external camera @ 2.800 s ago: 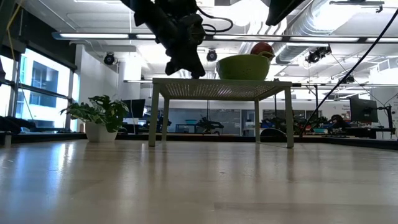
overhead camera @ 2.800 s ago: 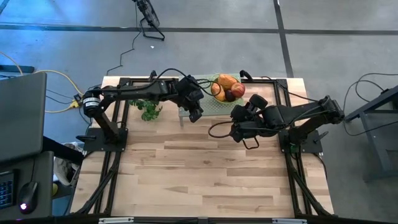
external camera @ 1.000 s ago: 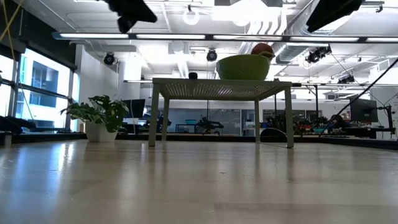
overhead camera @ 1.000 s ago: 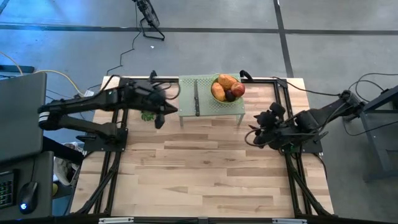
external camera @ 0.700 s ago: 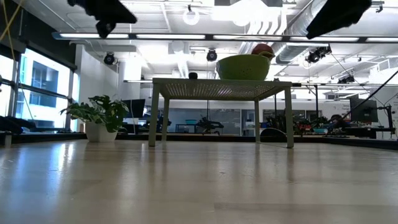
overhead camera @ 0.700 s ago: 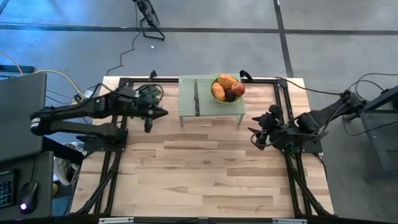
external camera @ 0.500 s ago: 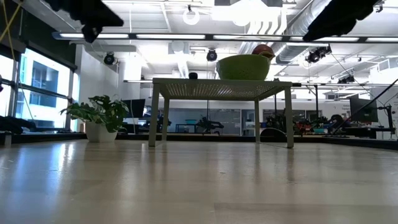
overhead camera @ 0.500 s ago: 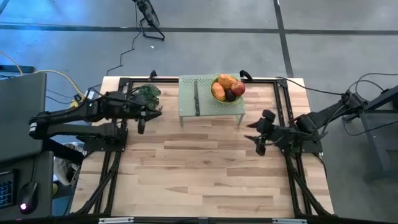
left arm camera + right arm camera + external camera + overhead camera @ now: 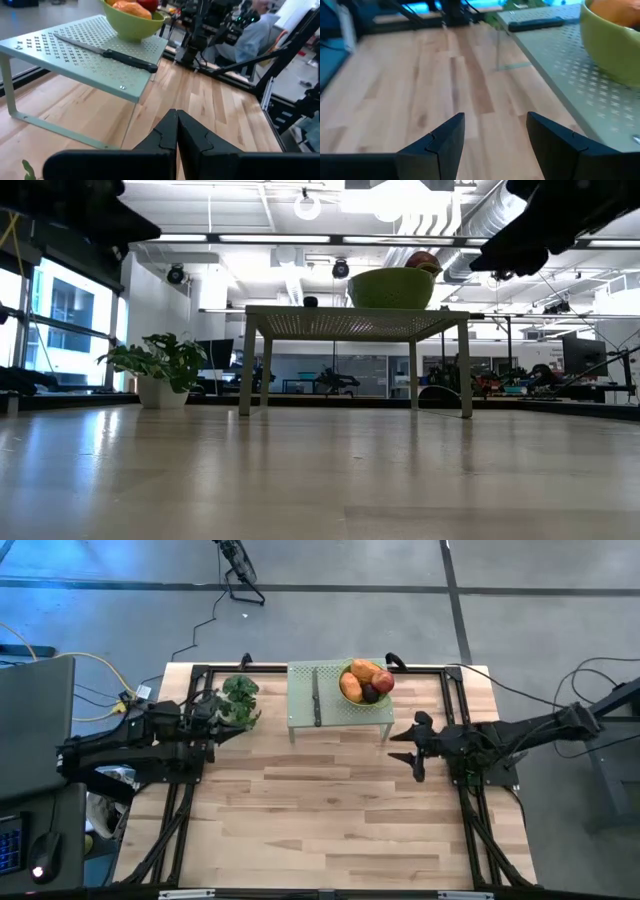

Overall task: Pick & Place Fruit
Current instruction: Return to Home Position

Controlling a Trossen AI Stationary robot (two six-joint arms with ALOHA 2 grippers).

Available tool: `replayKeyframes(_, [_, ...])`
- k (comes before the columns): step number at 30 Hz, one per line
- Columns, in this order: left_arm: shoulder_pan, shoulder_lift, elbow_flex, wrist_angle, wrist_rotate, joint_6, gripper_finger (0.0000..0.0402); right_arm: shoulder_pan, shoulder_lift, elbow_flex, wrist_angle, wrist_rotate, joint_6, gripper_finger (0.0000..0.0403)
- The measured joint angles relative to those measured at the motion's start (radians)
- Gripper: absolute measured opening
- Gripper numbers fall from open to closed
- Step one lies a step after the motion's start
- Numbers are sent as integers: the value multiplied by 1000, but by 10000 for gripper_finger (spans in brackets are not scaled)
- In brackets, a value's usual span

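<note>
While I stood and looked down at the wooden table [image 9: 320, 825], all the fruit [image 9: 365, 681] I could see sat in a green bowl [image 9: 390, 287]. The bowl stood on a green shelf [image 9: 303, 700] with little holes in its top. The shelf was at 12 o'clock on the table, and the bowl was at the shelf's 3 o'clock end.

Inside the bowl, two orange pieces [image 9: 362, 670] lay toward 10 o'clock. A red apple [image 9: 384, 682] was at 3 o'clock, and a dark purple one [image 9: 369, 693] was at 6 o'clock. They all touched each other. From low down at table height, the apple poked up over the rim of the bowl.

A knife [image 9: 316, 697] with a black handle lay flat on the shelf. It was at 9 o'clock from the bowl and did not touch it. A green leafy bunch [image 9: 239, 700] stood on the table at 9 o'clock from the shelf.

The left gripper [image 9: 214, 718] was at 10 o'clock over the table, just beside the leafy bunch. Its two fingers were pressed tight together. The right gripper [image 9: 414, 746] was at 2 o'clock, near the shelf's leg on the bowl side. Its fingers [image 9: 451, 132] were half open. Both grippers were well apart from the fruit.
</note>
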Motion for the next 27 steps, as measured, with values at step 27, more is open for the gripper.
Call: replayKeyframes(27, [0, -215, -154, 46, 10, 46, 1, -152, -322, -245, 85, -81, 15, 206])
